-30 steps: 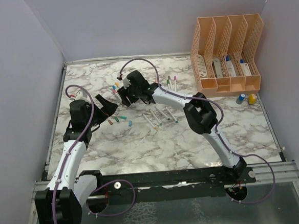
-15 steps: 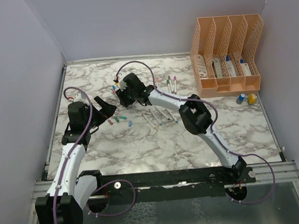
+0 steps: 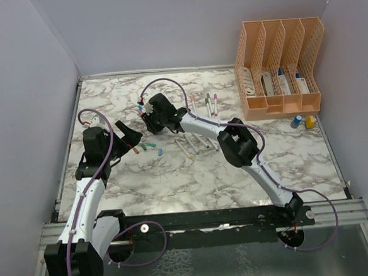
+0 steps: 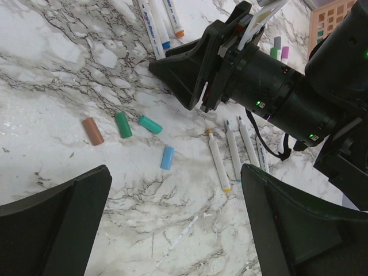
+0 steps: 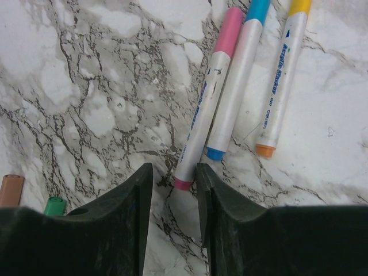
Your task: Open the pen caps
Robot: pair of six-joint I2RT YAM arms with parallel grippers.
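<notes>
Three capped pens lie side by side in the right wrist view: pink (image 5: 207, 98), blue (image 5: 238, 80) and yellow (image 5: 282, 80). My right gripper (image 5: 174, 178) is open a little, low over the marble, with the pink pen's lower end between its fingertips, not clamped. It also shows in the top view (image 3: 146, 116) and the left wrist view (image 4: 184, 80). My left gripper (image 4: 175, 230) is wide open and empty above the marble, at the left in the top view (image 3: 128, 135). Loose caps lie ahead of it: orange (image 4: 92, 131), green (image 4: 123, 125), teal (image 4: 150, 124), blue (image 4: 167, 157). Several uncapped white pens (image 4: 217, 158) lie to their right.
A peach lattice file organiser (image 3: 280, 68) stands at the back right, with a blue (image 3: 296, 122) and a yellow (image 3: 309, 122) bottle-like item in front of it. More capped pens (image 3: 210, 102) lie behind the right arm. Walls close the table on three sides.
My right gripper has moved left and come down over the three capped pens. My left gripper has barely moved. The caps and pens have not moved.
</notes>
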